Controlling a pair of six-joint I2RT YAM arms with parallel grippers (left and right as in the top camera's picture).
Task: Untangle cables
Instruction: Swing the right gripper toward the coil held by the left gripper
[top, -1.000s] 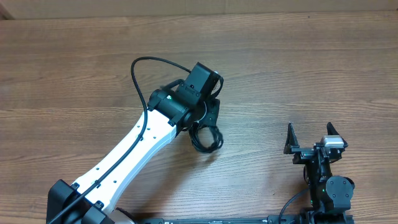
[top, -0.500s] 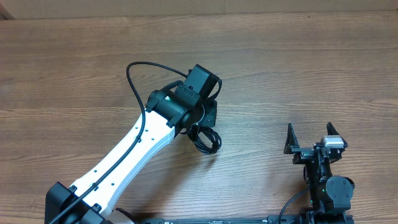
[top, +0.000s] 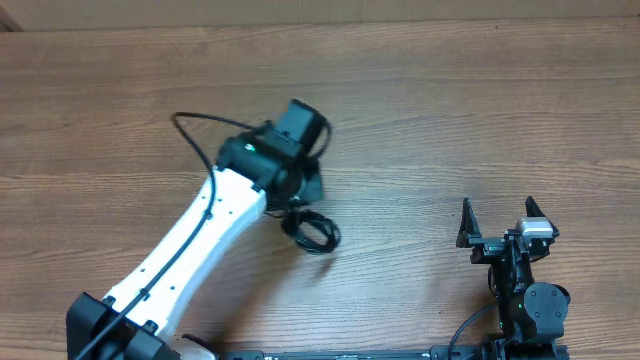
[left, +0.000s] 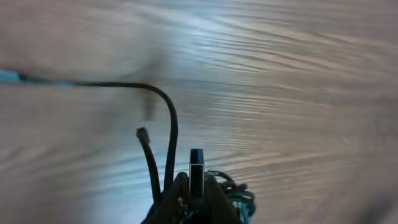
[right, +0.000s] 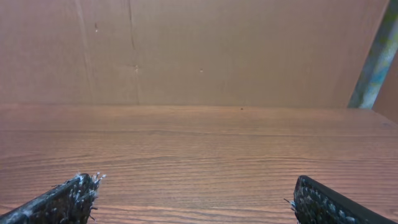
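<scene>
The left gripper (left: 196, 182) is clamped narrow on the cables (top: 312, 231). In the wrist view, two strands rise from between its fingers. One ends in a free plug (left: 142, 133) just above the left gripper; the other arches away from it to the side. The rest of the bunch forms a small coil (left: 231, 188) just beside the left gripper, and it hangs clear of the table (top: 450, 120). The right gripper (top: 498, 212) stands wide and empty, well apart from the left gripper.

The step in hand appears to be carrying the whole held bunch through the air. When drawing strands out later, pull slowly and low along the table, away from the coil, so that loops slide open rather than cinch. Watch the free plug, since it may snag in a loop. If the coil drags along as one lump, bring the right gripper in beside the left gripper to pin it.
</scene>
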